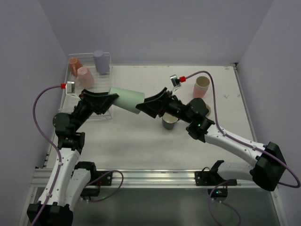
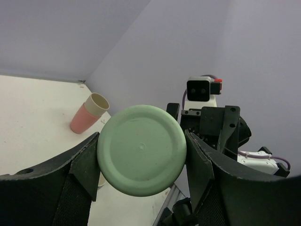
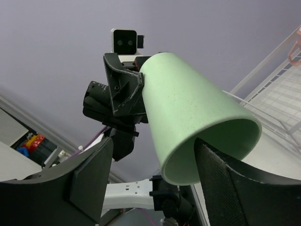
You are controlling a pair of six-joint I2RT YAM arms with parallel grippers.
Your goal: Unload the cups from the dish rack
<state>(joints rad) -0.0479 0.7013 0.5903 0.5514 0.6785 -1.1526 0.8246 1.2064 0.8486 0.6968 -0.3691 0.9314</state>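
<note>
A pale green cup (image 1: 126, 100) hangs sideways in the air between my two arms, just right of the dish rack (image 1: 104, 114). My left gripper (image 1: 107, 100) is shut on its base, which shows in the middle of the left wrist view (image 2: 141, 149). My right gripper (image 1: 148, 105) is open at the cup's mouth. In the right wrist view one finger (image 3: 230, 186) sits inside the rim of the green cup (image 3: 188, 113) and the other finger (image 3: 89, 176) stands well clear of it. An orange cup (image 1: 74, 63), a pink cup (image 1: 85, 76) and a purple cup (image 1: 100, 61) stand in the rack.
A dark green mug (image 1: 169, 122) stands on the table under my right wrist. A pink cup with a beige cup nested in it (image 1: 201, 87) stands at the back right, and also shows in the left wrist view (image 2: 89, 112). The rack's wire grid (image 3: 282, 89) shows behind the green cup.
</note>
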